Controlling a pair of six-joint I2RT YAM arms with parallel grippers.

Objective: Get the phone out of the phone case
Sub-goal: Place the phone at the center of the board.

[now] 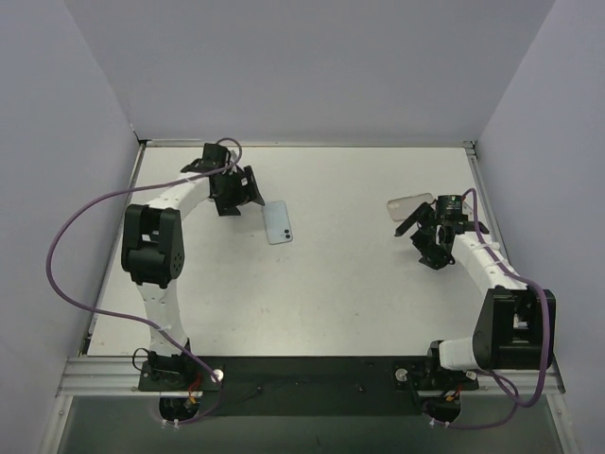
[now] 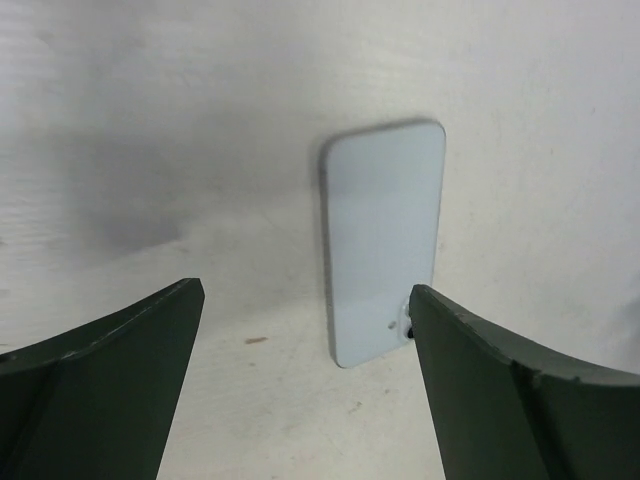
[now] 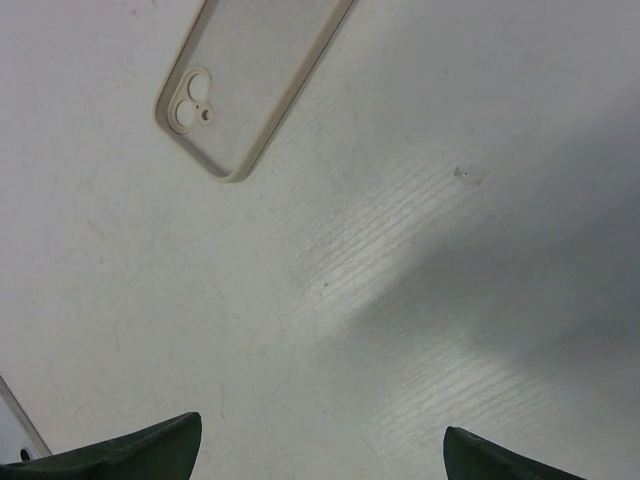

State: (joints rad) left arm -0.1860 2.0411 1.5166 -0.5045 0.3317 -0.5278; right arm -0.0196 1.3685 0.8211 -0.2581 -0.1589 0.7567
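Note:
The pale blue phone [image 1: 279, 221] lies flat on the white table, back side up, left of centre. In the left wrist view the phone [image 2: 383, 240] lies just beyond my open left gripper [image 2: 305, 300], its camera corner beside the right finger. My left gripper [image 1: 248, 189] sits just left of the phone, holding nothing. The empty clear phone case [image 1: 410, 203] with a beige rim lies at the far right. It shows in the right wrist view as a case [image 3: 250, 75] with camera cut-out, well beyond my open right gripper [image 3: 320, 440]. My right gripper [image 1: 421, 227] hovers just below the case.
Grey walls enclose the table on three sides. A metal rail [image 1: 302, 144] runs along the far edge and a black strip [image 1: 312, 374] holds the arm bases at the near edge. A purple cable [image 1: 66, 236] loops left of the left arm.

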